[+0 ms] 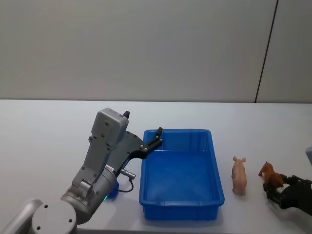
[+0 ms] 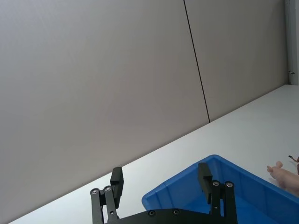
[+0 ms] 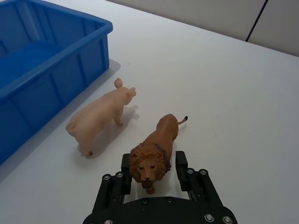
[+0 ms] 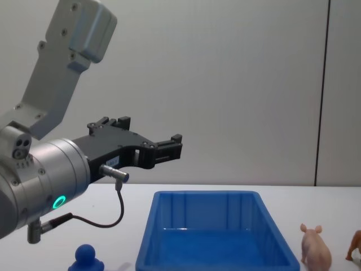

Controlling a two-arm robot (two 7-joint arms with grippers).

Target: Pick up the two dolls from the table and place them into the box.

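While the left gripper (image 1: 157, 137) hovers spread at the box (image 1: 217, 165) rim, the lion (image 3: 159, 140) points head-first between the parted fingers (image 3: 126, 164) of the right gripper (image 3: 153, 161).

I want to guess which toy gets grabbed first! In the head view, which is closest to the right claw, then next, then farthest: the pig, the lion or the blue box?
1. Lion: right at the right claw, far right.
2. Pig: next over, between lion and box.
3. Blue box: farthest, in the middle.

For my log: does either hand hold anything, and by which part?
Nothing held. Right hand, open, straddles the lion at its head; left hand open, empty.
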